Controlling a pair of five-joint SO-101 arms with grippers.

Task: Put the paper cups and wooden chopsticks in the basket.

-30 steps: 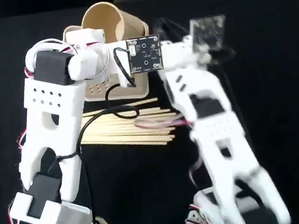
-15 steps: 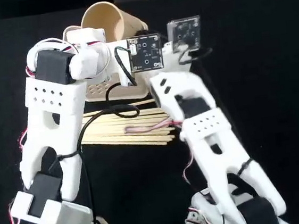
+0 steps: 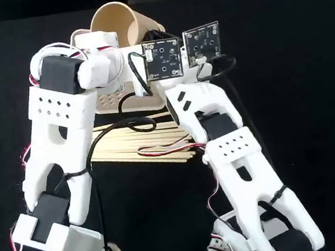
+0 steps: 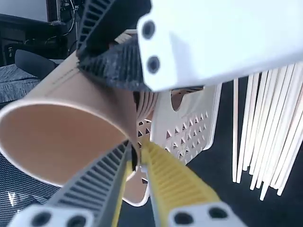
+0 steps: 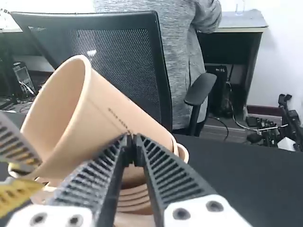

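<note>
A tan paper cup (image 3: 122, 22) hangs tilted over the white basket (image 3: 110, 100), mouth toward the back left. My left gripper (image 4: 136, 153) is shut on the cup's (image 4: 61, 137) rim, one finger inside and the yellow one outside. My right gripper (image 5: 130, 138) is shut, its tips resting against the cup's (image 5: 80, 109) outer wall with nothing between them. Several nested cups (image 5: 142, 194) lie in the basket (image 4: 189, 127). A bundle of wooden chopsticks (image 3: 139, 143) lies on the black table in front of the basket, also in the left wrist view (image 4: 270, 132).
The right arm's red and white cable (image 3: 164, 147) droops over the chopsticks. Black tablecloth (image 3: 295, 88) stretches bare to the right of the arms. An office chair (image 5: 104, 52) stands beyond the table's far edge.
The right arm has swung left and brought its gripper up against the held cup. The left arm and the cup have stayed put.
</note>
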